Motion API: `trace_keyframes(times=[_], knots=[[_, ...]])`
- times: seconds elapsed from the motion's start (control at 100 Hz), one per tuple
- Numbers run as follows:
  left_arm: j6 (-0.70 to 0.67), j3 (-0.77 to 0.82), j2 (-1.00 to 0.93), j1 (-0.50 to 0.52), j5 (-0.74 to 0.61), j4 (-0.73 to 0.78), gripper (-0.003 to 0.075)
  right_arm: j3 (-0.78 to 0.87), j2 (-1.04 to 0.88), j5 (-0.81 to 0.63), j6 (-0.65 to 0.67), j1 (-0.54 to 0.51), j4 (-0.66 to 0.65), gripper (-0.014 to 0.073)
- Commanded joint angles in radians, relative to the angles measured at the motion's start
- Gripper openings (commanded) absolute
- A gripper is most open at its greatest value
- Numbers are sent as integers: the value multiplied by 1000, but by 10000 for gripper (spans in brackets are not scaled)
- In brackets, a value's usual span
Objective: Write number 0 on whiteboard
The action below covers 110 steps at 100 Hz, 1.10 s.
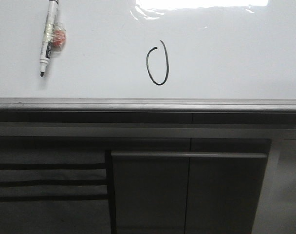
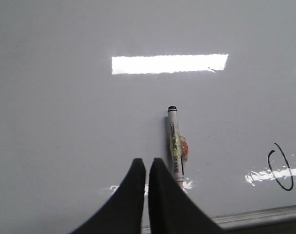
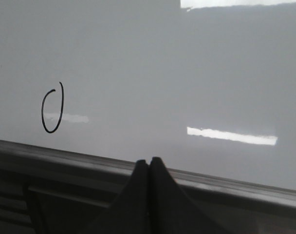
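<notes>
Whiteboard point(image 1: 226, 53), glossy and streaked with glare, lies flat as the working surface, its grey metal edge strip point(image 1: 148, 104) running along the near side above the grey cabinet panels point(image 1: 187, 195); the number 0 point(image 1: 157, 64) sits on it near the middle of the front view, a thin black narrow oval left slightly unclosed at its top, close to the edge strip and apart from everything else; well to its left lies a white marker pen point(image 1: 47, 38), uncapped, dark tip pointing toward the near edge, with a small orange-red piece point(image 1: 59, 39) touching its barrel on the side facing the digit; the left end effector point(image 2: 147, 168) hovers well away from the marker, its two dark fingers point(image 2: 131, 195) pressed nearly together with only a sliver between them and nothing in their grip; the right end effector point(image 3: 149, 165) hangs over the edge strip, to the right of the digit, its fingers point(image 3: 162, 195) meeting tip to tip and holding nothing.
</notes>
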Motion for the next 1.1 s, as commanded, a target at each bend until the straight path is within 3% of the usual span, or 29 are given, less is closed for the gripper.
trace_keyframes(times=[0.0,0.27,0.39,0.62,0.79,1.09], knots=[[9,4,-37,33,-74,-1,-20,-10,4,-87,-2,-6,1,-73],[9,138,-255,138,11,-5,-20,7,4,-86,-2,-6,1,-73],[7,136,-249,130,78,-8,-20,7,4,-86,-2,-6,1,-73],[7,136,-249,132,79,-14,-20,7,4,-86,-2,-6,1,-73],[-155,136,-249,134,83,134,-20,7,4,-86,-2,-6,1,-73],[-163,136,-249,134,86,132,-20,7,4,-86,-2,-6,1,-73]])
